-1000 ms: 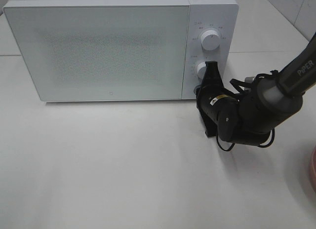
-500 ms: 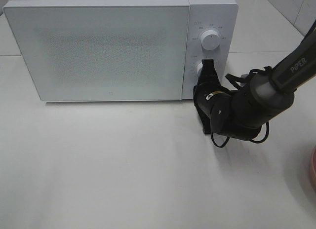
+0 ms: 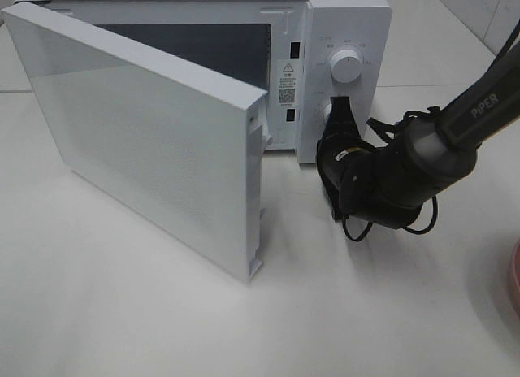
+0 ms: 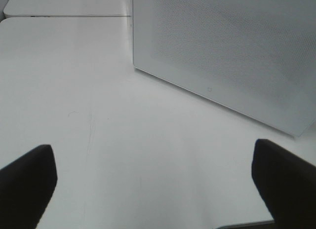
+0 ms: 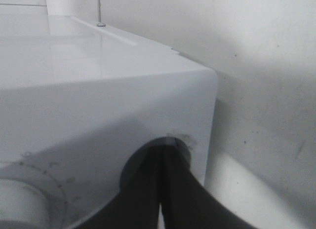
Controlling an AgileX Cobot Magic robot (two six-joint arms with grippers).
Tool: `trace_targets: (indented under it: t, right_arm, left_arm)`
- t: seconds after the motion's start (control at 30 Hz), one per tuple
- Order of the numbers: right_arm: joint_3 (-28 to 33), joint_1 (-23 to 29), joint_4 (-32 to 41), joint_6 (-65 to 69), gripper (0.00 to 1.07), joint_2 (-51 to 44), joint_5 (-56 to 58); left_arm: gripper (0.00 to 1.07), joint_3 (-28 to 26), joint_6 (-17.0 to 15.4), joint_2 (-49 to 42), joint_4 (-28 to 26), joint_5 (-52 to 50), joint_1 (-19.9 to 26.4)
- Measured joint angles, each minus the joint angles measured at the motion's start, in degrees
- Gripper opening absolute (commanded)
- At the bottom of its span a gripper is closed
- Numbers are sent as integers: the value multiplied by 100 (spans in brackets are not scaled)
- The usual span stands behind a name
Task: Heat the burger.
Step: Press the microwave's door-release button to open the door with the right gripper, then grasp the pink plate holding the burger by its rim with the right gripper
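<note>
**Exterior high view.** A white tabletop (image 3: 162, 328) fills the scene, and pale wall tiles (image 3: 487, 11) are seen in the far right corner. A white microwave (image 3: 349, 19) is set at the back of the table. Its door (image 3: 138, 141) is swung out on its left hinge, so the dark cavity (image 3: 211, 48) is exposed. Two round dials are mounted on the control panel: the upper dial (image 3: 348, 66) is in plain sight, while the lower dial (image 3: 329, 113) is partly covered. The edge of a pink plate (image 3: 515, 279) is cut off by the right border. The black right arm is stretched in from the right and bent low over the table. The right gripper (image 3: 341, 107) is pointed at the lower part of the panel, its fingers pressed together.

**Left wrist view.** The left gripper (image 4: 155, 184) is held over the tabletop, its dark fingertips (image 4: 27, 174) spread wide apart. The speckled face of the door is seen ahead.

**Right wrist view.** The two dark fingers (image 5: 143, 189) are closed flat against each other. Their tips are set at the lower dial (image 5: 180, 140) near the microwave's lower front corner, beside the upper dial.

Where the burger lies cannot be told from these views.
</note>
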Motion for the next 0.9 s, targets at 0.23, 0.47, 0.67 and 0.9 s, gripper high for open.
trace_targets:
  t: [0.23,0.47,0.67,0.9]
  right_arm:
    - [143,0,-189,206,0,-52,-74]
    - [395,-17,-533,458,0,-212,-189]
    - [625,-29,-825,476,0,-453,103]
    - [968,-29,-1014,470,0,-791,367]
  left_arm:
    - [100,0,0,0,0,0,0]
    - [100,0,0,0,0,0,0]
    - [100,0,0,0,0,0,0]
    - [100,0,0,0,0,0,0]
